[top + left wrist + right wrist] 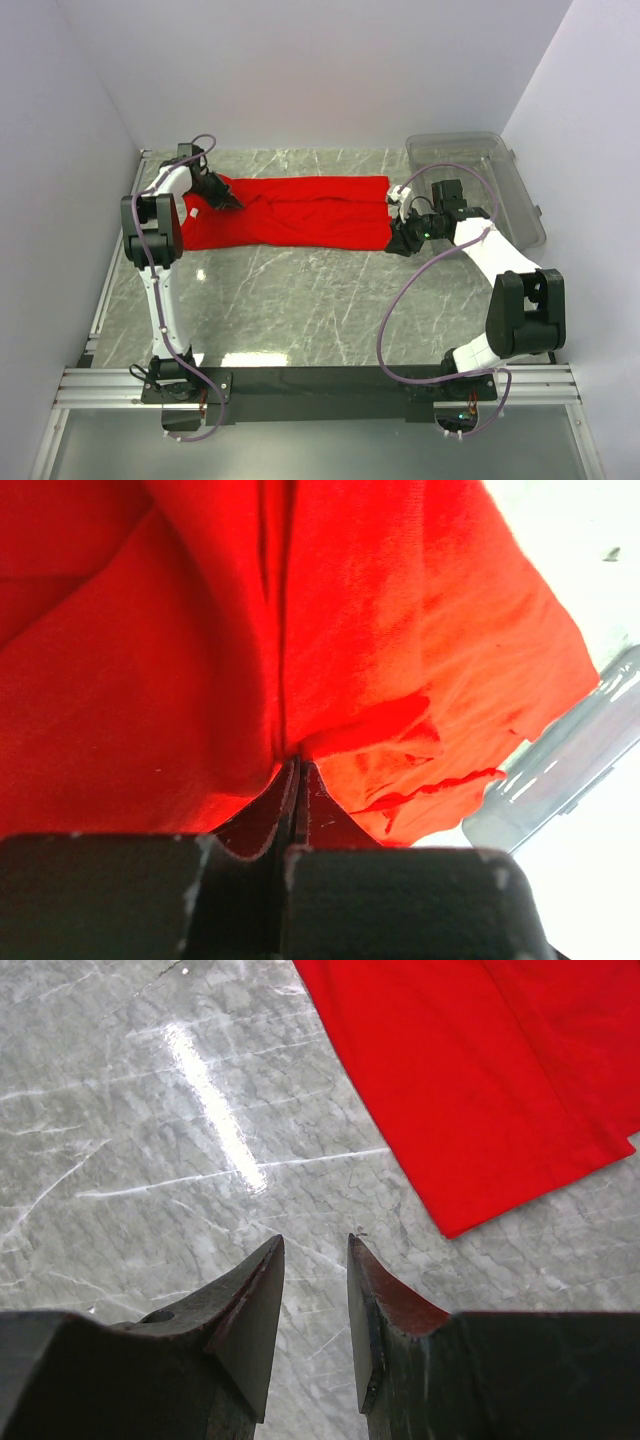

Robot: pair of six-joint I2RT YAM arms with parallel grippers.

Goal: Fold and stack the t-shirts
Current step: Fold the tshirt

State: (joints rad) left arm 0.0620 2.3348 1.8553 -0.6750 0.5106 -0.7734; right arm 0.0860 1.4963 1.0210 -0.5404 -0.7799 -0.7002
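One bright red t-shirt [300, 212] lies folded into a long band across the far part of the marble table [320, 300]. A small white label [192, 212] shows at its left end. My left gripper [225, 197] sits at that left end, and in the left wrist view its jaws [297, 767] are pressed together with red cloth [150, 680] pinched at the tips. My right gripper [400, 240] hovers by the band's near right corner. It stands open [315, 1242] over bare marble, with the t-shirt's corner [470, 1090] just ahead of the fingers and nothing between them.
A clear plastic bin [485, 180] stands at the back right, close behind the right arm; the metal rail at the table's left edge shows past the cloth in the left wrist view. White walls close in the table on three sides. A black rail [320, 380] runs along the near edge.
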